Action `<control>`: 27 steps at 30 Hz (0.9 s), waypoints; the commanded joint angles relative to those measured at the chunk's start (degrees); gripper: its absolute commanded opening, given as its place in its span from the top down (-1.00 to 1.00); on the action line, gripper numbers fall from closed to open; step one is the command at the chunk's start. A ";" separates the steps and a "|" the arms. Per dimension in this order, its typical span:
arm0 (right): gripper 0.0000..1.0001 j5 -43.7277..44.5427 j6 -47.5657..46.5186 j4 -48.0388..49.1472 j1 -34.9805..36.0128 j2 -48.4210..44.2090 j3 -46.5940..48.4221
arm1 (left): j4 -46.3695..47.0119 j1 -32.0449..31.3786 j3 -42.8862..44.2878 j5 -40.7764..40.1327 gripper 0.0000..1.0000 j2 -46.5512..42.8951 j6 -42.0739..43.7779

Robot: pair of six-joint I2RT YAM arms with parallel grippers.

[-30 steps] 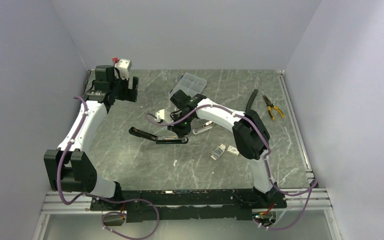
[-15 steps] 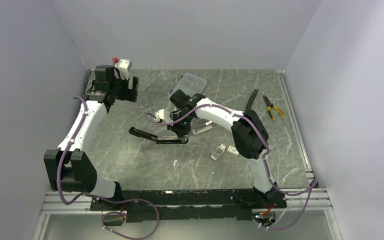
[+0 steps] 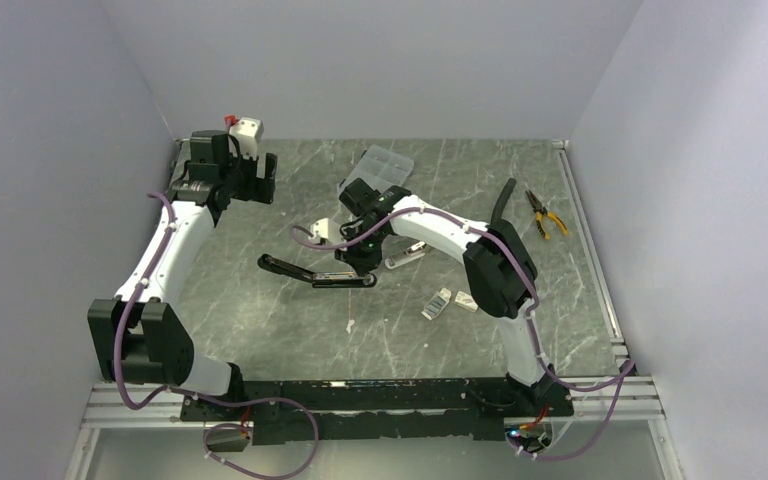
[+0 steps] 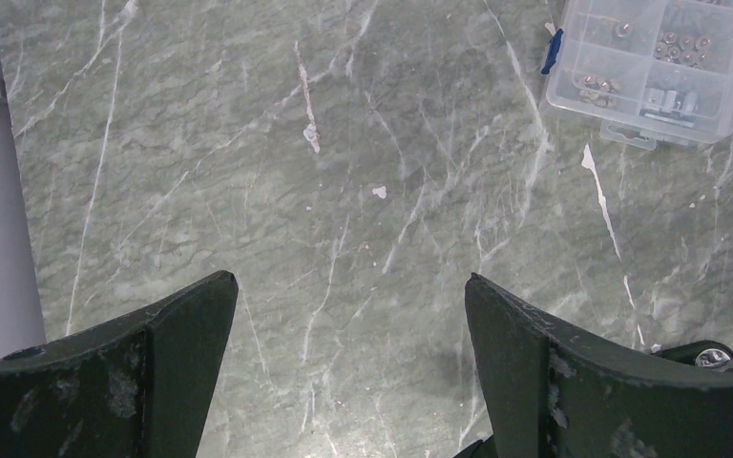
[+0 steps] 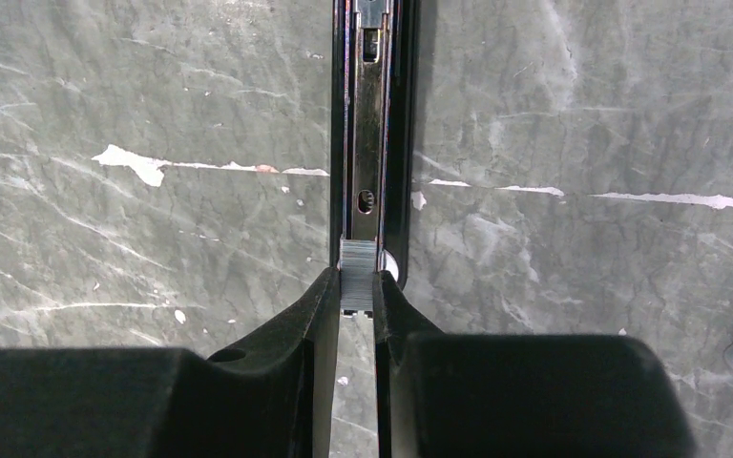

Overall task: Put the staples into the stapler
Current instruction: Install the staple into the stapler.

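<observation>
The black stapler (image 3: 315,275) lies opened flat on the marble tabletop, its metal channel (image 5: 367,143) facing up. In the right wrist view my right gripper (image 5: 356,279) is shut on a short silvery strip of staples (image 5: 357,260). The strip sits at the near end of the channel, in line with it. Seen from above, the right gripper (image 3: 358,262) hangs over the stapler's right part. My left gripper (image 4: 348,296) stands wide open over bare tabletop at the back left (image 3: 258,180), holding nothing.
The white staple box, as sleeve (image 3: 438,303) and tray (image 3: 466,300), lies right of the stapler. A clear compartment case (image 3: 382,165) sits behind it. Yellow-handled pliers (image 3: 547,216) and a black tool (image 3: 505,198) lie at the right. A small silvery object (image 3: 405,255) is beside the right arm.
</observation>
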 commanded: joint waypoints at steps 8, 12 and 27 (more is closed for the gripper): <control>0.76 -0.21 0.02 -0.64 -0.12 0.50 2.63 | 0.20 0.27 2.09 0.09 -0.89 -2.13 -0.44; 0.76 -0.02 0.20 -0.42 -0.17 0.59 2.62 | 0.19 0.31 2.21 0.10 -0.89 -2.04 -0.40; 0.76 0.43 0.83 -0.29 -0.08 1.01 2.50 | 0.23 0.31 2.15 0.18 -0.89 -2.04 -0.40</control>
